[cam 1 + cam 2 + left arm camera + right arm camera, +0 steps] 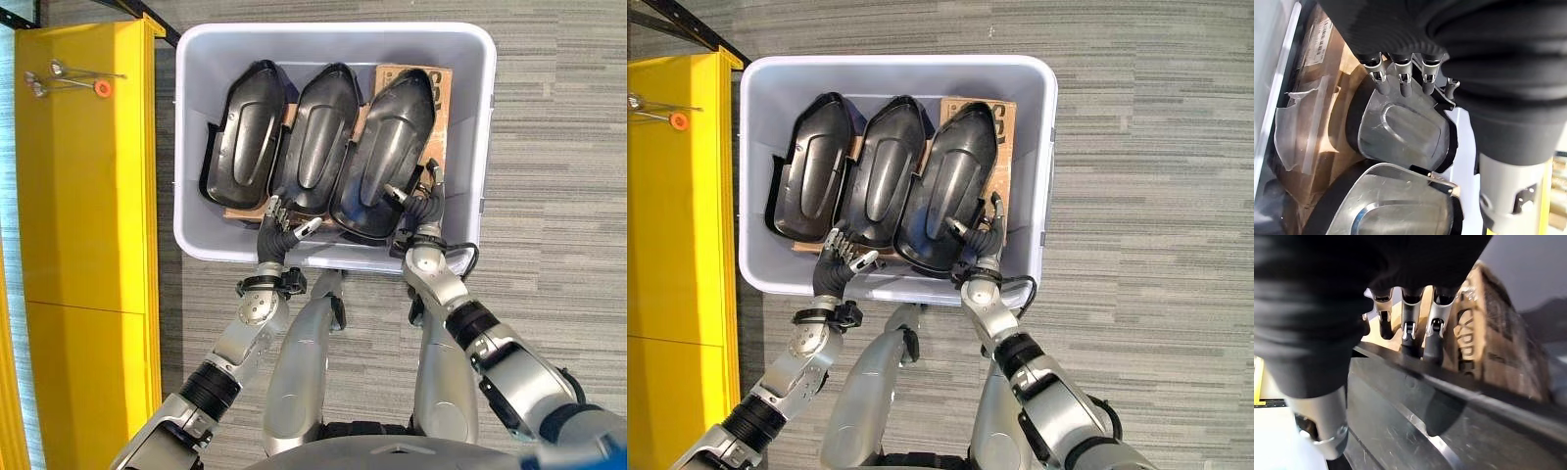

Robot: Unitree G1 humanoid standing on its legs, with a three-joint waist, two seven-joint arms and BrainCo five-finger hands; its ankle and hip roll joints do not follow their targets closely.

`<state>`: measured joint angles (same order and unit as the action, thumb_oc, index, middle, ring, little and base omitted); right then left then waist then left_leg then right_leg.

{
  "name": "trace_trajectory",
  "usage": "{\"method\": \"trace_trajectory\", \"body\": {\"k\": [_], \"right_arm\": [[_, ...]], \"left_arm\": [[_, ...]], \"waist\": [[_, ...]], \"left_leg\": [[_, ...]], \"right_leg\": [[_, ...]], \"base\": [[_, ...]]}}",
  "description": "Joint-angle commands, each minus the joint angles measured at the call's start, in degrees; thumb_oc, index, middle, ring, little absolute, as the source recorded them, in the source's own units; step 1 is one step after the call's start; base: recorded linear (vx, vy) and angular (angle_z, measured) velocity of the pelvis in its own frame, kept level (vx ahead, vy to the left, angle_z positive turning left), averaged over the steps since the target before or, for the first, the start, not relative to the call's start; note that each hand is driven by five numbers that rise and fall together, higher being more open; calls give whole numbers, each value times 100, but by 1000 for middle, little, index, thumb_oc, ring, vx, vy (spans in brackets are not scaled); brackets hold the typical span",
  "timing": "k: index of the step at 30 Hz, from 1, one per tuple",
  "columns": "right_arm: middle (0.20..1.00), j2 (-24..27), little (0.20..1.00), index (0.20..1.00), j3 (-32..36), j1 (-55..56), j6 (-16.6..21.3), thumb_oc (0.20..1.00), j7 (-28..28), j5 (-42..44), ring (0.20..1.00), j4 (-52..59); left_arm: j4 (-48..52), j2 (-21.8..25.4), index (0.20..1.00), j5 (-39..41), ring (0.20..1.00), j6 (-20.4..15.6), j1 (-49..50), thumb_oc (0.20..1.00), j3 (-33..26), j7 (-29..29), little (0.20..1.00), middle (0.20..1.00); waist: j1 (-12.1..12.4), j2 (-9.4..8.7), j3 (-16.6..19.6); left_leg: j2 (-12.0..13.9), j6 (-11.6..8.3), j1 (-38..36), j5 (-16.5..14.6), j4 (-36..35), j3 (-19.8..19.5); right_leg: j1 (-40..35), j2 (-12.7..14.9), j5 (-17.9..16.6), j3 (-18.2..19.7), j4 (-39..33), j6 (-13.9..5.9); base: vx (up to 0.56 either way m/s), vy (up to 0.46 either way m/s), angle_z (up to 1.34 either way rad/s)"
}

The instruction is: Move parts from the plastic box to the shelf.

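Note:
Three black moulded parts lie side by side on cardboard (433,90) in the pale plastic box (333,39): left part (245,132), middle part (318,137), right part (387,147). My left hand (279,220) reaches over the box's near wall, open. Its straight fingers (1403,88) meet the near edge of a part where the left and middle parts adjoin. My right hand (419,211) is open at the right part's near right corner. Its fingers (1410,335) run down outside the rim (1459,387), and its thumb (395,192) lies on top.
A yellow shelf (78,196) stands along the left of the box, with a few small metal tools and an orange tag (69,78) on top. Grey striped carpet (558,147) surrounds the box on the right and near sides.

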<state>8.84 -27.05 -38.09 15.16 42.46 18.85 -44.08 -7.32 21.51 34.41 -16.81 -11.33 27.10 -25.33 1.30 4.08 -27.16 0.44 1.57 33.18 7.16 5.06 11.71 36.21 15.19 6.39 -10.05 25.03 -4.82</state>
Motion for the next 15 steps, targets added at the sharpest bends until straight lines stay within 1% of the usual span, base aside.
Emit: {"method": "trace_trajectory", "body": {"k": [1, 5, 7, 8, 12, 13, 15], "right_arm": [[1000, -464, 1000, 1000, 236, -274, -876, 1000, -355, 501, 1000, -1506], [1000, -426, 1000, 1000, 275, -469, -1005, 1000, -362, 372, 1000, -2004], [1000, -464, 1000, 1000, 375, -499, -1000, 1000, -399, 546, 1000, -2221], [1000, -489, 1000, 1000, 578, -614, -1167, 1000, -537, 841, 1000, -2864], [1000, -468, 1000, 1000, 617, -520, -1367, 1000, -609, 706, 1000, -3335], [1000, -467, 1000, 1000, 618, -522, -1367, 1000, -611, 705, 1000, -3336], [1000, -467, 1000, 1000, 597, -410, -1455, 1000, -660, 578, 1000, -3454]], "left_arm": [[300, 229, 1000, 55, 1000, -314, -337, 1000, 279, 13, 1000, 1000], [275, 223, 1000, 79, 1000, -308, -388, 1000, 326, 42, 1000, 1000], [249, 199, 1000, 100, 1000, -302, -416, 1000, 357, 52, 1000, 1000], [208, 179, 1000, 181, 1000, -260, -447, 1000, 438, 127, 1000, 1000], [207, 158, 1000, 212, 1000, -240, -438, 1000, 466, 195, 1000, 1000], [207, 157, 1000, 213, 1000, -240, -439, 1000, 466, 195, 1000, 1000], [201, 148, 1000, 202, 1000, -219, -427, 1000, 465, 214, 1000, 1000]], "waist": [[429, -31, -264], [495, -18, -264], [513, -6, -264], [587, 45, -264], [675, 115, -264], [675, 117, -264], [701, 143, -264]], "left_leg": [[287, -391, 65, -1195, 1113, 97], [287, -380, 128, -1208, 1131, 87], [285, -378, 155, -1221, 1154, 80], [274, -365, 208, -1252, 1202, 50], [264, -345, 301, -1282, 1261, 22], [266, -345, 304, -1284, 1265, 21], [258, -341, 348, -1289, 1282, 7]], "right_leg": [[-831, 721, -1535, 10, -1712, -638], [-807, 712, -1513, -23, -1700, -632], [-796, 709, -1504, -31, -1692, -632], [-787, 715, -1468, -66, -1665, -631], [-759, 720, -1446, -97, -1655, -641], [-759, 719, -1446, -98, -1654, -641], [-747, 725, -1424, -115, -1648, -639]], "base": [[20, 23, 5], [11, 9, 11], [20, 14, 13], [26, 8, 8], [12, 11, -5], [8, 8, 3], [11, 16, 31]]}}
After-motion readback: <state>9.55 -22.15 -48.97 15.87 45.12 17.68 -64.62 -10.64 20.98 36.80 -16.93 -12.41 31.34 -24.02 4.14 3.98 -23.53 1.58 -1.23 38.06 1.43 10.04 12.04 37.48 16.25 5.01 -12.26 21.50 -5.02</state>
